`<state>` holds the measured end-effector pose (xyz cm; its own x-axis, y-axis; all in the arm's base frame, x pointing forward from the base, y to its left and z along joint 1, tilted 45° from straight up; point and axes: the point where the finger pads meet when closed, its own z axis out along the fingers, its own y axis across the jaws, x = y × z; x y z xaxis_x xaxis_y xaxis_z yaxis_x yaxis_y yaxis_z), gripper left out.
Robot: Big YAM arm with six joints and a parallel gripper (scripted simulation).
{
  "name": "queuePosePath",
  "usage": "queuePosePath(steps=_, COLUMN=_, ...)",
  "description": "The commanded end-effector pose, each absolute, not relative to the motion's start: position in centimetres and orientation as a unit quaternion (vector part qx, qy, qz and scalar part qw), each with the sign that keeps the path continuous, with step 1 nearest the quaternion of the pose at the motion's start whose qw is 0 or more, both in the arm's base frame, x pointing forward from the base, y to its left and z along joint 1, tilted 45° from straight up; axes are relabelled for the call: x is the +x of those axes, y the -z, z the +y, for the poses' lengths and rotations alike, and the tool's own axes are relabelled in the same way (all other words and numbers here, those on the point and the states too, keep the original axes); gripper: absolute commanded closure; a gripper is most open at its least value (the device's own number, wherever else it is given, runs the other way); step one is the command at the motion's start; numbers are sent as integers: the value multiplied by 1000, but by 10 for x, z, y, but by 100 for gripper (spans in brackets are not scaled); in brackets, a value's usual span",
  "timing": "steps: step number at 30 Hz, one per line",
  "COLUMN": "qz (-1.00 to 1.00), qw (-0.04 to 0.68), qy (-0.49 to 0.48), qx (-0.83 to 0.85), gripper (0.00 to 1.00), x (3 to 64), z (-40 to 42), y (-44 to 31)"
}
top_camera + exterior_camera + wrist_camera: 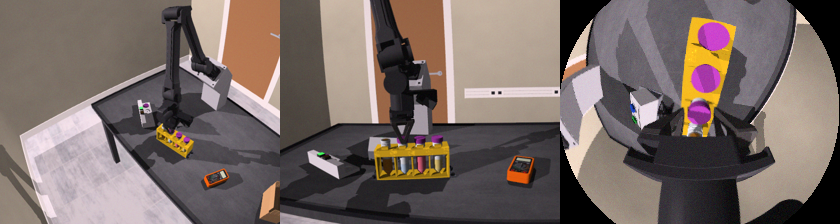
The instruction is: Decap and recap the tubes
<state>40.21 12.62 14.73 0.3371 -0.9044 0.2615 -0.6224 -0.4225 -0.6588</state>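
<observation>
My gripper is partly open, its fingers on either side of the purple cap of tube 3, with small gaps in the wrist view. The cap sits on the tube in the yellow decapping station. Tube 4 is uncapped. Tube 2 and tube 1 wear purple caps. On the cap tray, the purple cap of tube 4 lies in nest 4; nest 3 is empty. The green lamp is lit.
The key housing with the blue CYCLE key and green READY key is behind the station in the exterior view. An orange multimeter and an open cardboard box stand farther off.
</observation>
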Motion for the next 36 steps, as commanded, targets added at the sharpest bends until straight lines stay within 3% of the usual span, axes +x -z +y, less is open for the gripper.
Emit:
queuePosePath(steps=1, qz=476, qw=238, qy=319, qx=-784, gripper=51, x=412, z=130, y=-163)
queuePosePath(steps=4, qz=476, qw=237, qy=319, qx=-785, gripper=51, x=411, z=130, y=-161)
queuePosePath(steps=5, qz=480, qw=234, qy=314, qx=-785, gripper=100, x=407, z=128, y=-156)
queuePosePath(steps=21, qz=523, qw=258, qy=305, qx=-753, gripper=100, x=412, z=129, y=-161)
queuePosePath(steps=36, qz=756, qw=344, qy=194, qx=-522, gripper=100, x=412, z=130, y=-158)
